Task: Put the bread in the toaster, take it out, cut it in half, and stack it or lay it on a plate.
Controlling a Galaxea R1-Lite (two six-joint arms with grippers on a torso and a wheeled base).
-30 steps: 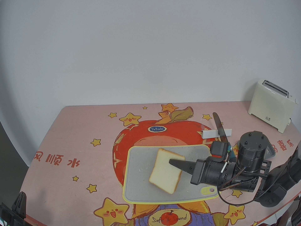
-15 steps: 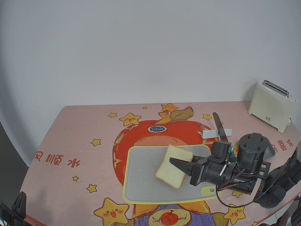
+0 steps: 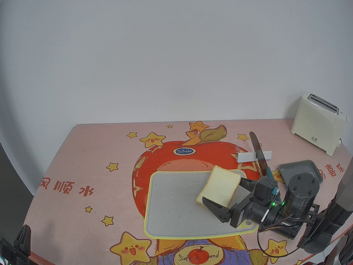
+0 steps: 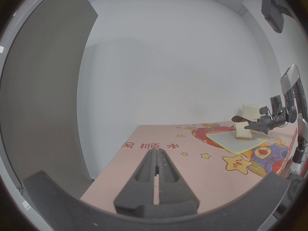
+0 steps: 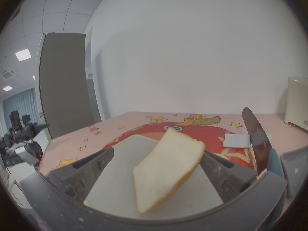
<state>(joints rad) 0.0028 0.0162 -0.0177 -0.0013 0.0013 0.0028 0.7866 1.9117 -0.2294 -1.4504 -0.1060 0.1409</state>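
The right claw [image 3: 223, 190] is hovering low over the 3 o'clock end of the cutting board [image 3: 173, 207]. It is released, with its fingers [image 5: 224, 174] spread wide on either side of the bread [image 3: 219, 184]. In the right wrist view, one finger is touching the slice's raised edge and the other is standing apart from it, with a visible gap.

The bread is sitting tilted, with its lower end at the board surface and its upper end lifted. In the head view its long axis is running from about 7 o'clock to 1 o'clock, the raised end is pointing toward 1 o'clock, and its broad face is turned upward.

The left claw [image 4: 157, 150] is clenched on nothing, fingers pressed together. It is hanging at the counter's 7 o'clock corner, well apart from the board.

The toaster [image 3: 318, 127] is standing upright at the counter's 2 o'clock corner. The knife [image 3: 257, 149] is propped up at 1 o'clock from the board, with its blade across a white card [image 3: 253, 156]. The grey plate [image 3: 301, 168] is resting at 3 o'clock from the board, just beside the right arm.
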